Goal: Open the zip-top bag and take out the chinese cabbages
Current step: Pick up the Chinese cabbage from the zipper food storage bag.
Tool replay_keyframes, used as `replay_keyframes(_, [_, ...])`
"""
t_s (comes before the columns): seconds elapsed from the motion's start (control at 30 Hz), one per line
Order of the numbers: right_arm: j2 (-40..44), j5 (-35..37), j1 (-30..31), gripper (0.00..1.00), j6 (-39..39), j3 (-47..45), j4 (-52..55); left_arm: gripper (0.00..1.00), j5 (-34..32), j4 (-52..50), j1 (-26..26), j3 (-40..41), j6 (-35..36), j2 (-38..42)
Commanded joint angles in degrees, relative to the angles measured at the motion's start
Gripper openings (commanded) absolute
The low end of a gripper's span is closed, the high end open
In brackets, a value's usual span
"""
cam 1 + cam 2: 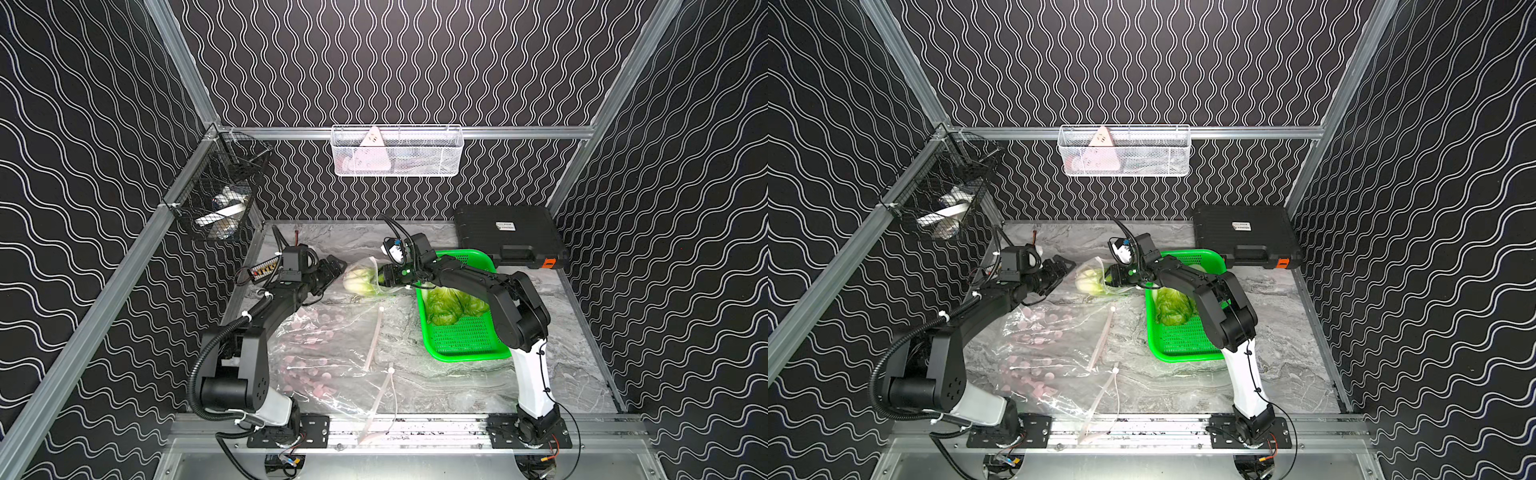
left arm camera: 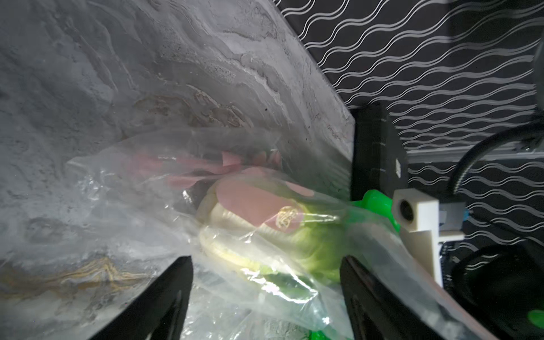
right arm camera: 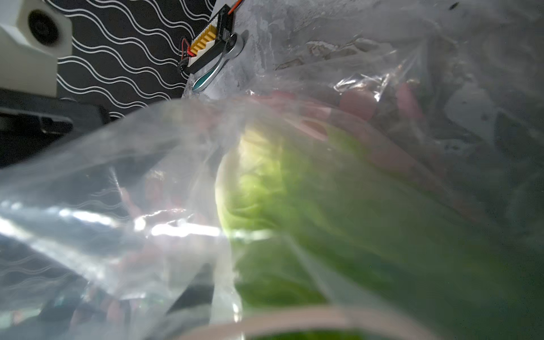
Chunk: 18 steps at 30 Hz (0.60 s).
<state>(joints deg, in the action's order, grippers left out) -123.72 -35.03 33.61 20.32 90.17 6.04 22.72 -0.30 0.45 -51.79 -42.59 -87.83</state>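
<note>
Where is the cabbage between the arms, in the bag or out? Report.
In the bag: in the left wrist view clear, pink-printed film wraps the cabbage, and the right wrist view sees it through film.

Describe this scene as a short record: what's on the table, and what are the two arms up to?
Table: grey marble
Bag: clear, pink-printed, lying on the table
Bagged cabbage: one, inside plastic, between the two tools
Basket: green, holds leafy cabbage; count unclear
Left tool: open, plastic between its jaws, by the cabbage's white end
Right tool: at the cabbage's green end; jaws hidden by plastic
Case: black, back right corner
</note>
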Motion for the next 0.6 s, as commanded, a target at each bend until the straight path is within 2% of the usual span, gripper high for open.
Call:
replay_keyframes(0.0, [1.16,3.40,-1.26,0.55,2.98,-1.80,-0.87,0.79,-2.89,-4.62,-1.15,-0.51,5.38,-1.00])
replay_keyframes(0.33, [2.16,4.27,-3.72,0.48,8.83,-4.50,-5.38,0.77,-4.25,-5.93,-1.99,-2.27,6.79,-2.34])
replay_keyframes(0.57, [3.62,10.50,-3.72,0.40,8.63,-4.89,-2.59,0.76,-5.89,-7.61,-2.64,-4.69,7.95,-2.06])
